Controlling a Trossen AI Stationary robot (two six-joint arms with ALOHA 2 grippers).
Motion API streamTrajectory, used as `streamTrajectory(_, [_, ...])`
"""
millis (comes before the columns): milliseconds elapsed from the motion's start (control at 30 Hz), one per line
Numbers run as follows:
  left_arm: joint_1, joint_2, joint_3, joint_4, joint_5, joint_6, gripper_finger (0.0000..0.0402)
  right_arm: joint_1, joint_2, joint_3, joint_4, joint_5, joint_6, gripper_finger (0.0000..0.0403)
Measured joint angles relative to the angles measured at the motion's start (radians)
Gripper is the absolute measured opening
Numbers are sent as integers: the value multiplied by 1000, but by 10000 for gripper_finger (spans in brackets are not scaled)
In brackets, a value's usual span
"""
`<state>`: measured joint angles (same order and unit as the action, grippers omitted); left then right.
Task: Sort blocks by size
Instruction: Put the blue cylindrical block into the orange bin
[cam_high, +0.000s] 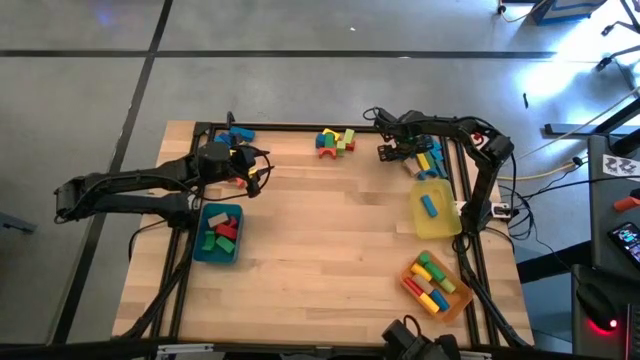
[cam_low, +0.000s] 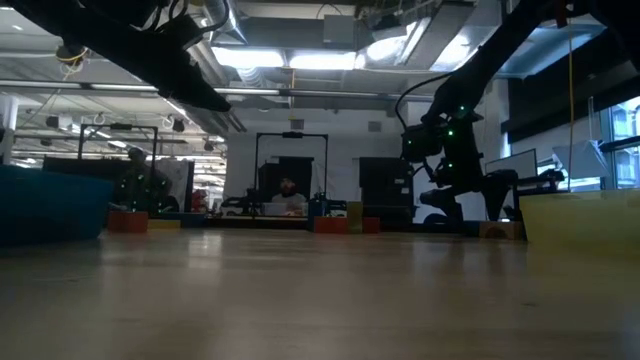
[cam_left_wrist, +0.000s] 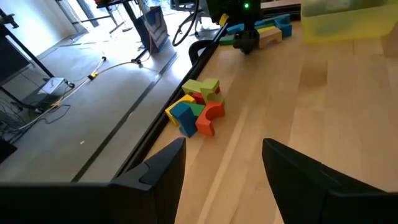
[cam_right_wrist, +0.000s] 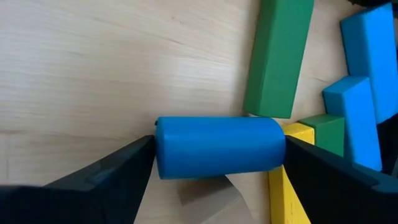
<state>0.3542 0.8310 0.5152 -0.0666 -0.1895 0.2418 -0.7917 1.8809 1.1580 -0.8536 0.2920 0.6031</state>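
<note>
A blue cylinder (cam_right_wrist: 219, 147) is held on its side above the wood, flanked at each end by a dark finger, with a long green bar (cam_right_wrist: 278, 56), blue blocks (cam_right_wrist: 352, 118) and a yellow piece (cam_right_wrist: 287, 186) crowded just beside it. Another small heap (cam_high: 335, 141) of red, blue, green and yellow blocks sits at the table's far edge. More blocks lie sorted in the trays: red and green ones in the teal tray (cam_high: 205, 247), one blue block (cam_high: 429, 205) in the yellow one, and what look like mixed bars (cam_high: 431, 281) in the orange.

Cylinder (cam_right_wrist: 217, 147) between right tool (cam_right_wrist: 214, 165) fingers; bar (cam_right_wrist: 278, 57) beside.

Smooth painted blocks (cam_right_wrist: 219, 147), wooden table (cam_high: 330, 240)
</note>
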Motion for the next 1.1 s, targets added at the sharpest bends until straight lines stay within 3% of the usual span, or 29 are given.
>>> streamTrajectory(367, [0, 0, 0, 0, 0, 0, 196, 0, 0, 0, 2, -15, -9, 345])
streamTrajectory(600, [0, 0, 0, 0, 0, 0, 196, 0, 0, 0, 0, -14, -25, 304])
streamTrajectory(900, [0, 0, 0, 0, 0, 0, 196, 0, 2, 0, -2, -15, -32, 330])
streamTrajectory(1100, [0, 0, 0, 0, 0, 0, 196, 0, 2, 0, -6, -16, -50, 307])
